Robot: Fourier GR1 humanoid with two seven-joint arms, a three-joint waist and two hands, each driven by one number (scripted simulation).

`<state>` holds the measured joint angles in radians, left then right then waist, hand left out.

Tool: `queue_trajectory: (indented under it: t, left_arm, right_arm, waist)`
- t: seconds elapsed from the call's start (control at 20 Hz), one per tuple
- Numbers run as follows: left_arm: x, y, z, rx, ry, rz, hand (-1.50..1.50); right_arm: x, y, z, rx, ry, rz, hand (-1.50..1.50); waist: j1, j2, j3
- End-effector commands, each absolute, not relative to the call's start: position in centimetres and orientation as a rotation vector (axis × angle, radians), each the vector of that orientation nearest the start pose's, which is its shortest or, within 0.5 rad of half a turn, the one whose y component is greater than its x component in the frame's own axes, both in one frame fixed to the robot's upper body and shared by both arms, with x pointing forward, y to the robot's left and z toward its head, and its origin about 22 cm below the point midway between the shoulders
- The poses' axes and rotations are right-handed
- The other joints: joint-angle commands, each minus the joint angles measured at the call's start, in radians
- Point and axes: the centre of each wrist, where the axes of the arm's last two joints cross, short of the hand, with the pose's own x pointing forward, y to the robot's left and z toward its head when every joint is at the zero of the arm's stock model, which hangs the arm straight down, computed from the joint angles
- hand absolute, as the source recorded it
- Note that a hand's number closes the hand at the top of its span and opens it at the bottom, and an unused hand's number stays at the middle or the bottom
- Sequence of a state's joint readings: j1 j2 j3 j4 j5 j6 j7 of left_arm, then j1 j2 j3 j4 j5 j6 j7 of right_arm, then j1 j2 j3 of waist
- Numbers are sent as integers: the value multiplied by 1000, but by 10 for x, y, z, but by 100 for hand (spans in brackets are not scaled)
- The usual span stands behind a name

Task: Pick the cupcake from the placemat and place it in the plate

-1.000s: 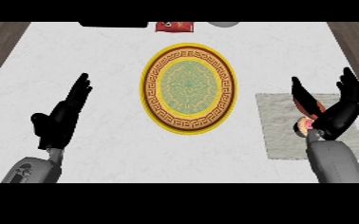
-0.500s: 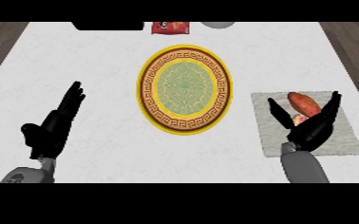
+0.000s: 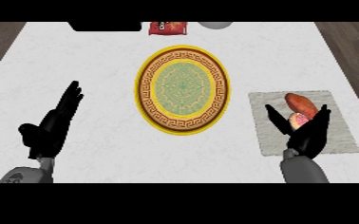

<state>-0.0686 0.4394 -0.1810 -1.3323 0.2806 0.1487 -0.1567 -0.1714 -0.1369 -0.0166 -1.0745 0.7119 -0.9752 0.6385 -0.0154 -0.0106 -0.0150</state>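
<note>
A cupcake (image 3: 299, 119) with pink top lies on the grey placemat (image 3: 335, 104) at the right, next to an orange-brown oval item (image 3: 300, 102). My right hand (image 3: 306, 134) stands over the placemat's near part with straight fingers spread on both sides of the cupcake, partly hiding it; nothing is held. The round plate (image 3: 182, 90), yellow-rimmed with a green patterned centre, sits in the middle of the white counter. My left hand (image 3: 54, 126) rests open at the lower left, fingers up.
Along the far edge are a dark object (image 3: 105, 26), a red packet (image 3: 167, 27) and a grey round thing (image 3: 214, 24). Wooden floor shows past the counter's corners.
My right hand slid down and left off the orange-brown item, uncovering it, but still partly hides the cupcake. The left hand drifted slightly. The view shifted, so the plate sits more to the centre.
</note>
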Motion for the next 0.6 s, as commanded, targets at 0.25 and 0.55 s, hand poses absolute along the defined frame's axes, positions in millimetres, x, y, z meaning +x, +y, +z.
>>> queue_trajectory:
  t: [0.25,0.55]
  left_arm:
    - [249,299,-21,170,-1497,-128,0]
    - [236,307,-35,174,-1508,-145,0]
  right_arm:
    - [298,-239,-12,-1149,-614,-178,-150]
    - [287,-227,18,-1163,-484,-115,-150]
  waist:
    - [-6,0,9]
    - [4,4,12]
